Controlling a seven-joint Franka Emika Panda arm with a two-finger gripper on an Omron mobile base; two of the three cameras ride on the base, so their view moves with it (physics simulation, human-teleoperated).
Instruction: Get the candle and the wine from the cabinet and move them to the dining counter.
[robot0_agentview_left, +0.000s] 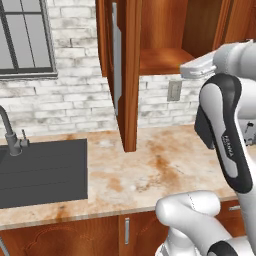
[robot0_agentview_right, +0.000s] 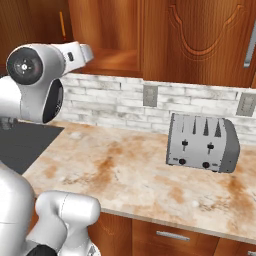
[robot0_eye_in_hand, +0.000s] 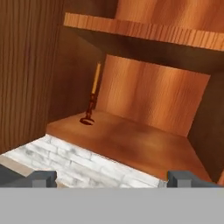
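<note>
**Claw wide open, facing the open cabinet with the candle inside**

We see the claw (robot0_eye_in_hand: 111, 179) with its two dark tips set far apart at the bottom of the hand view, nothing between them: released, gripping nothing.

Ahead of the claw and up to its left stands the candle (robot0_eye_in_hand: 92, 94), a thin orange taper in a small dark red holder. It sits upright on the lower shelf (robot0_eye_in_hand: 144, 146), back in the left rear corner, close to the side wall, well apart from the tips. In the right base view we catch a sliver of orange (robot0_agentview_right: 62, 25) inside the cabinet (robot0_agentview_right: 107, 30), beyond the arm's end.

A second shelf (robot0_eye_in_hand: 144, 33) runs above the candle. The shelf boards we can see carry nothing else.

Below the claw runs white brick wall (robot0_eye_in_hand: 83, 159). In the left base view the cabinet door (robot0_agentview_left: 127, 75) hangs open, edge-on, left of the arm. Under it lies the marbled counter (robot0_agentview_left: 150, 170) with a black sink (robot0_agentview_left: 42, 172) to the left; in the right base view a silver toaster (robot0_agentview_right: 202, 142) stands on the counter to the right.
</note>
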